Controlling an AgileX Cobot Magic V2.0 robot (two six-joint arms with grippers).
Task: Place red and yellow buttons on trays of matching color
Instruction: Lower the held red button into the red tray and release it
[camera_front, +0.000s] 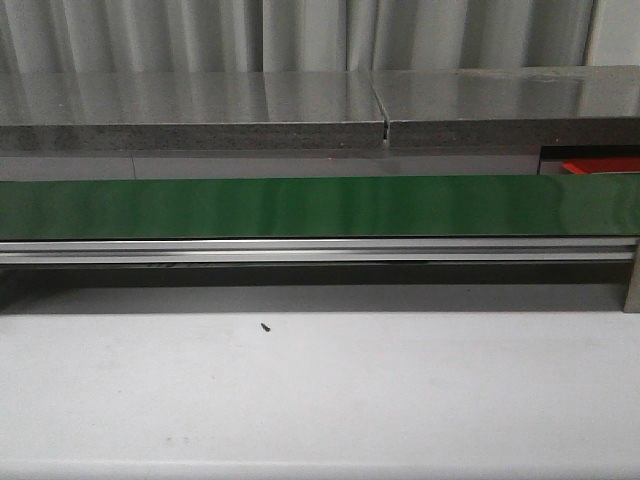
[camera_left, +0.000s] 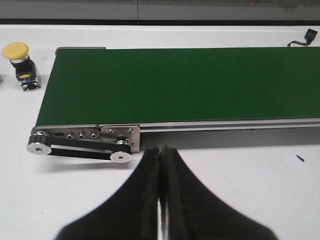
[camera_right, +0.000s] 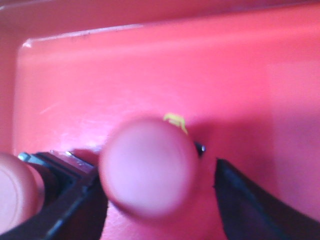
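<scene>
In the right wrist view my right gripper (camera_right: 157, 172) is low inside the red tray (camera_right: 150, 65). A red button (camera_right: 148, 160), blurred and close, stands between its jaws. The jaws are apart, with a gap between the button and one finger (camera_right: 250, 200). A second red button (camera_right: 12, 192) shows at the frame's edge in the same tray. In the left wrist view my left gripper (camera_left: 161, 152) is shut and empty over the white table, near the belt's front rail. A yellow button (camera_left: 16, 55) stands on the table beyond the belt's end. The yellow tray is out of view.
The green conveyor belt (camera_front: 320, 205) runs across the table, with its drive pulleys (camera_left: 80, 145) at one end. A corner of the red tray (camera_front: 600, 165) shows behind the belt at the right. A small dark speck (camera_front: 265, 325) lies on the white table.
</scene>
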